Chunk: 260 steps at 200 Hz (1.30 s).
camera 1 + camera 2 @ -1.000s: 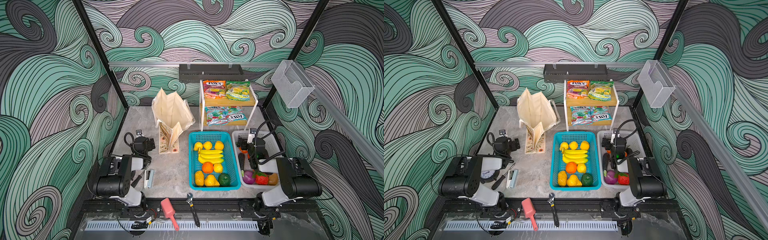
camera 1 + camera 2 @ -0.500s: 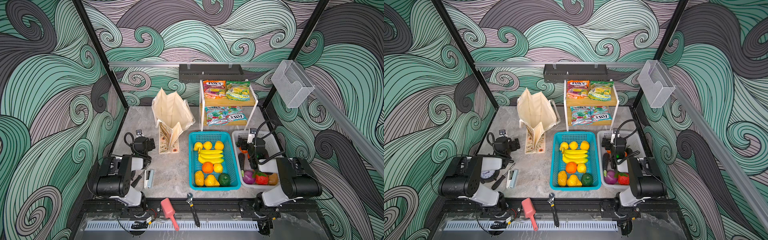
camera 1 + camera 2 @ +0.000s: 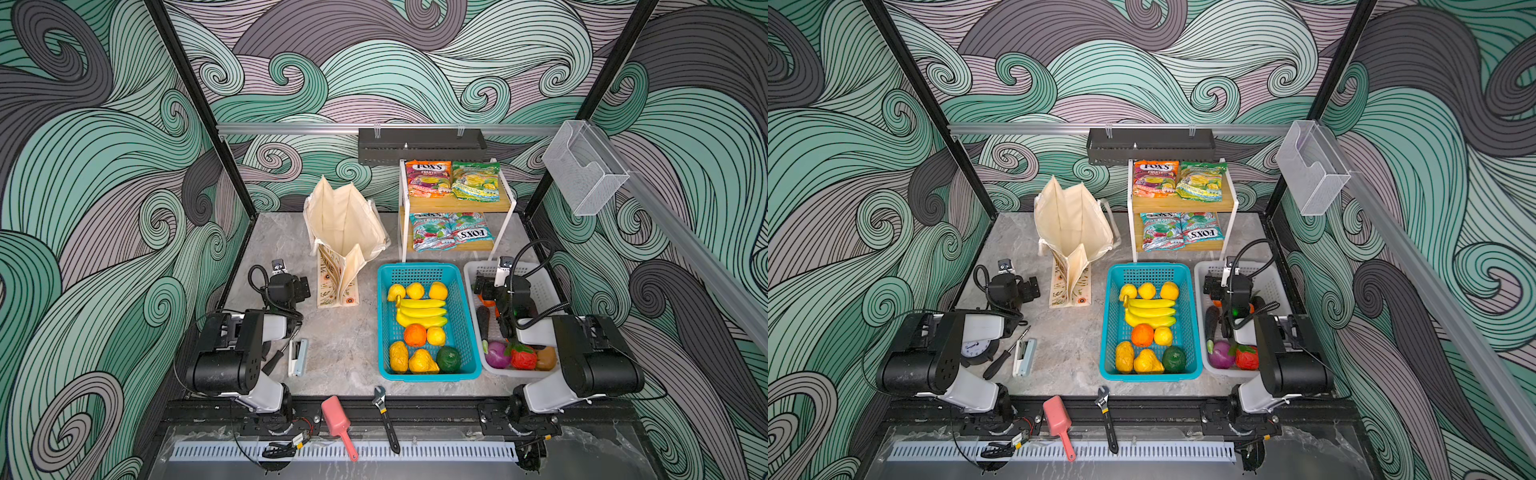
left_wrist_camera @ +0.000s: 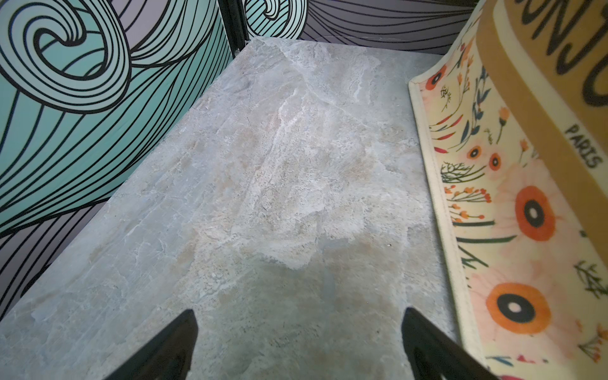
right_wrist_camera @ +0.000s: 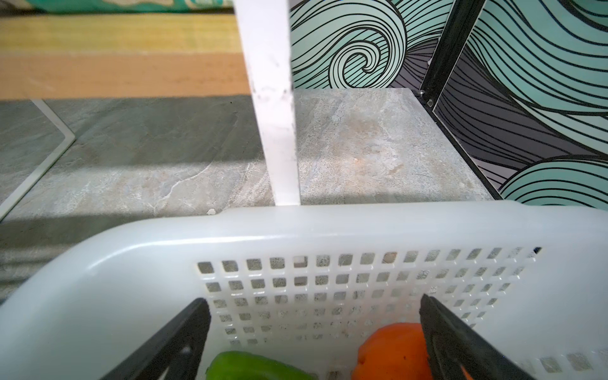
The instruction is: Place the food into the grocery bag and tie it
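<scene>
The grocery bag [image 3: 345, 226] [image 3: 1073, 220] stands open and upright at the back left of the table; in the left wrist view its floral side [image 4: 493, 204] is close by. Toy fruit, among them an orange [image 3: 414, 335], a yellow round one [image 3: 435, 335] and a yellow pear [image 3: 422, 362], lies in the teal basket [image 3: 417, 267]. An orange-red candy packet [image 3: 428, 178] and a green one [image 3: 476, 180] lie on the rack's top shelf. My left gripper [image 3: 304, 287] [image 4: 297, 316] is open and empty above bare table, left of the bag. My right gripper [image 3: 482, 286] [image 5: 314, 306] is open and empty over the white basket [image 5: 329, 227].
The wooden rack [image 3: 457, 203] stands behind the baskets with more packets on its lower shelf. The white basket [image 3: 544, 286] holds toy vegetables. A stapler [image 3: 298, 356], screwdriver [image 3: 1003, 357] and clock [image 3: 973, 349] lie by the left arm. A pink scoop [image 3: 337, 422] and wrench [image 3: 384, 415] rest on the front rail.
</scene>
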Motion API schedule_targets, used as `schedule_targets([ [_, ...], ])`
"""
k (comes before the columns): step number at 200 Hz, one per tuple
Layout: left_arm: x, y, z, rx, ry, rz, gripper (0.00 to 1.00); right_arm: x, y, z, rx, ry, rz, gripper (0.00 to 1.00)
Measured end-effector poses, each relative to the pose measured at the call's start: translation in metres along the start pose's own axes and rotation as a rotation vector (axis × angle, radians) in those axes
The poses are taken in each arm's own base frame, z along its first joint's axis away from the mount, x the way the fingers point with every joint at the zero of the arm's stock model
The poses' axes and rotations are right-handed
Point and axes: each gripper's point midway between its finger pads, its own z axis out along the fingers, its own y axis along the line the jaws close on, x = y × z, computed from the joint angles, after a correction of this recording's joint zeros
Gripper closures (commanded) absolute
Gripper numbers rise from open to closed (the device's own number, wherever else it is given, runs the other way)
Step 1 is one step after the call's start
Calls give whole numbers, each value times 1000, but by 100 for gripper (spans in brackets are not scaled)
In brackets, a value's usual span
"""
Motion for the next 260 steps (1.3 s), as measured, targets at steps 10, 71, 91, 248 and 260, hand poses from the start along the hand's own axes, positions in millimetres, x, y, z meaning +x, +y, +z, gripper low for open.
schedule_targets([
  [10,0,0,0,0,0,0,2,0,0,0,0,0,0,1],
  [71,0,0,0,0,-1,0,1,0,0,0,0,0,0,1],
  [91,0,0,0,0,-1,0,1,0,0,0,0,0,0,1],
  [248,-113,34,-97,-36,-202,-527,1,-114,1,-74,-83,-107,230,1],
  [260,-123,35,-107,-24,-199,-590,2,-127,1,-91,-103,-144,294,1],
])
